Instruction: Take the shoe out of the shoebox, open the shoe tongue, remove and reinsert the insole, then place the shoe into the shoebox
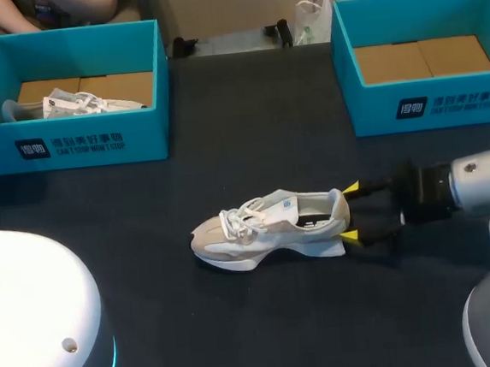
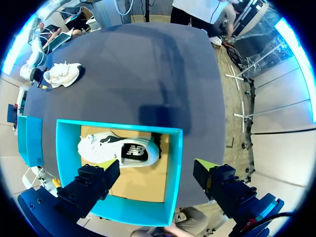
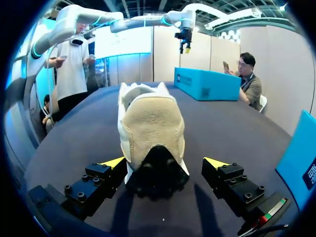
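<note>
Two grippers, neither holding anything. Right gripper (image 3: 164, 163): jaws spread wide, one finger on each side of the heel of the shoe (image 3: 150, 128), a gap showing on both sides, so no grip yet. The shoe stands upright on its sole on the table (image 1: 265, 319), toe pointing away from the jaws, laces tied, tongue down. Empty shoebox (image 1: 427, 103): off to this gripper's side, well apart. Left gripper (image 2: 154, 163): jaws likewise apart, hanging high over a shoebox (image 2: 175, 163) with a second shoe (image 2: 118, 150) lying directly beneath them. Step judged in hand: the shoe is out, its heel is to be secured and its tongue not yet opened. Next move calls for closing squarely on the heel, then opening the tongue.
</note>
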`<state>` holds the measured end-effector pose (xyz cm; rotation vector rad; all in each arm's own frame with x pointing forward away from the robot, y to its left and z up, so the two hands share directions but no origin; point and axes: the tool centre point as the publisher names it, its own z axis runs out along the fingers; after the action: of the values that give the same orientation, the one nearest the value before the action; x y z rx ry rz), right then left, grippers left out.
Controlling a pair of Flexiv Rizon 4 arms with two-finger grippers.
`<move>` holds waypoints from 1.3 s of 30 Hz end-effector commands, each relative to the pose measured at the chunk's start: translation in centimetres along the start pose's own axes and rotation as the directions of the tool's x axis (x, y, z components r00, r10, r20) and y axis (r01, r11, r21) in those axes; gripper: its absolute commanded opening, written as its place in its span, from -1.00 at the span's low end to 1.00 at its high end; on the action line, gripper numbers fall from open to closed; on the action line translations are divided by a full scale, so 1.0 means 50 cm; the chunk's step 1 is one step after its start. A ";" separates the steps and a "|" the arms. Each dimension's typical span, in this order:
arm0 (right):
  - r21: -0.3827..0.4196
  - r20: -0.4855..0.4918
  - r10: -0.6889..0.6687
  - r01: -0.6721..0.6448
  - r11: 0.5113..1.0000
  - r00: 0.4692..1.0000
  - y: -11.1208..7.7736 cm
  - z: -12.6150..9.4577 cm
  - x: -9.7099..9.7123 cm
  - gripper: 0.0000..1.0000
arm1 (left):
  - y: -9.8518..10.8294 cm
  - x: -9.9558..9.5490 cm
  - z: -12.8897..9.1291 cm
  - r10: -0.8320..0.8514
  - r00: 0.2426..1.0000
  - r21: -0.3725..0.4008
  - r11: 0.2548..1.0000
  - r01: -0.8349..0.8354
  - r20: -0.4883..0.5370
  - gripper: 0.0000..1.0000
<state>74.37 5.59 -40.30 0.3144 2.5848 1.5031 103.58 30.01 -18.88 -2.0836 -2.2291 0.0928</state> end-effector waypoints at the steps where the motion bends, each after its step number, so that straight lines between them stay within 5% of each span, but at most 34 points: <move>1: -0.001 -0.008 0.002 -0.002 1.000 1.000 0.000 0.026 -0.006 1.00 | 0.000 0.000 -0.001 0.000 1.000 0.000 1.000 0.000 -0.002 1.00; 31: -0.024 -0.167 -0.008 0.004 1.000 0.986 -0.006 0.106 0.032 1.00 | 0.000 0.000 -0.001 0.000 1.000 0.000 1.000 0.000 -0.002 1.00; 32: -0.023 -0.167 -0.008 0.005 1.000 0.986 -0.006 0.106 0.033 0.66 | 0.000 0.000 -0.001 0.000 1.000 0.000 1.000 0.000 -0.002 1.00; 33: -0.020 -0.164 -0.007 0.004 1.000 0.986 -0.007 0.105 0.034 -0.53 | 0.000 0.000 -0.001 0.000 1.000 0.000 1.000 0.000 -0.002 1.00; 34: -0.019 -0.165 -0.010 0.007 1.000 0.986 -0.007 0.104 0.034 -1.00 | 0.000 0.000 -0.001 0.000 1.000 0.000 1.000 0.000 -0.002 1.00; 39: -0.015 -0.157 -0.002 0.000 1.000 0.988 -0.001 0.096 0.037 -1.00 | 0.000 0.000 -0.001 0.000 1.000 0.000 1.000 0.000 -0.002 1.00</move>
<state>73.86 9.81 -42.83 0.1924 2.6892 1.6200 103.58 30.01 -18.88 -2.0836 -2.2292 0.0928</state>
